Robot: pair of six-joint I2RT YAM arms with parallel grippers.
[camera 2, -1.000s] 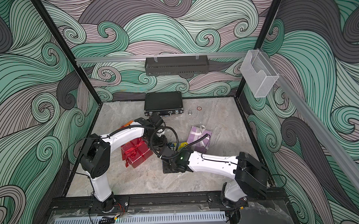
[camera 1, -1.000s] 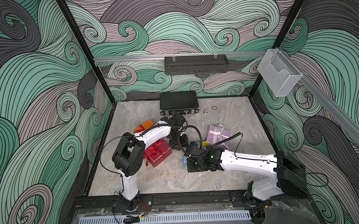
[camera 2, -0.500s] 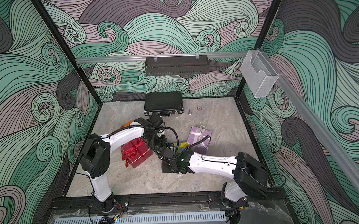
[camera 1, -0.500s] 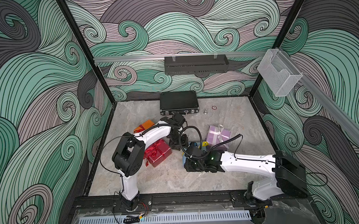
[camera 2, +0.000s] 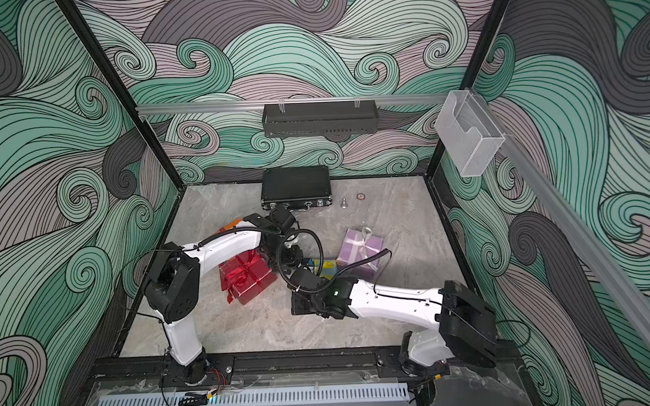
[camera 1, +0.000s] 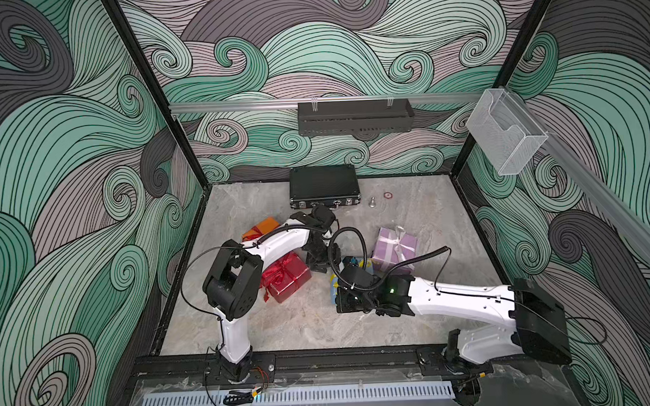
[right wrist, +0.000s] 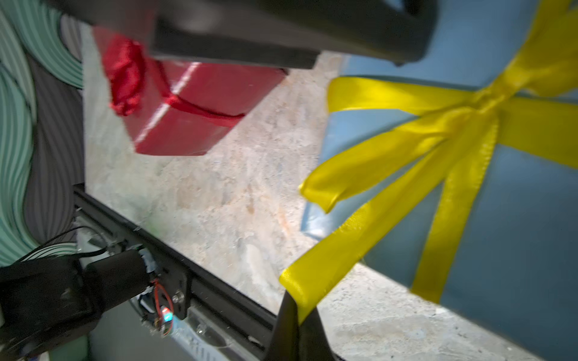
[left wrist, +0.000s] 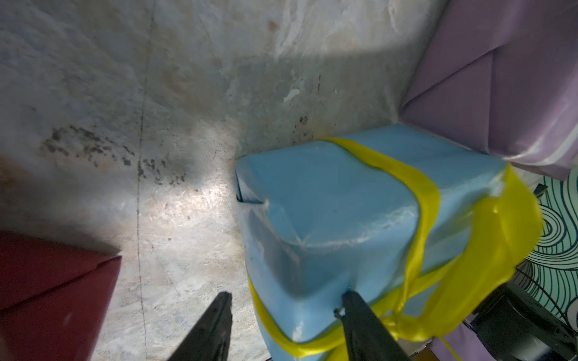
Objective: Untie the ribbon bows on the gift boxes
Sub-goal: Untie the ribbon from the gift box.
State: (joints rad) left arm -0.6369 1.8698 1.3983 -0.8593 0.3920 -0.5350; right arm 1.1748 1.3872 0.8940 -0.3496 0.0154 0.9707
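A light blue gift box [left wrist: 328,212] with a yellow ribbon bow [right wrist: 488,100] sits mid-table, mostly under both arms in both top views [camera 1: 334,286] [camera 2: 326,266]. My right gripper [right wrist: 295,301] is shut on the end of one long yellow tail [right wrist: 359,237], which runs taut to the knot. My left gripper [left wrist: 286,297] is open astride a corner of the blue box; one finger [left wrist: 353,303] presses on the wrapping, the other stands clear. The lilac box [camera 1: 395,246], the red box [camera 1: 287,275] and the orange box [camera 1: 260,227] still carry bows.
A flat black latched case [camera 1: 324,185] lies at the back, with a small silver part [camera 1: 372,202] and a red ring [camera 1: 387,194] beside it. The lilac box [left wrist: 500,78] touches the blue one. The red box [left wrist: 47,281] lies close by the left gripper.
My right gripper has closed on the yellow tail, and its head has shifted only slightly. The left arm and the boxes have kept still.
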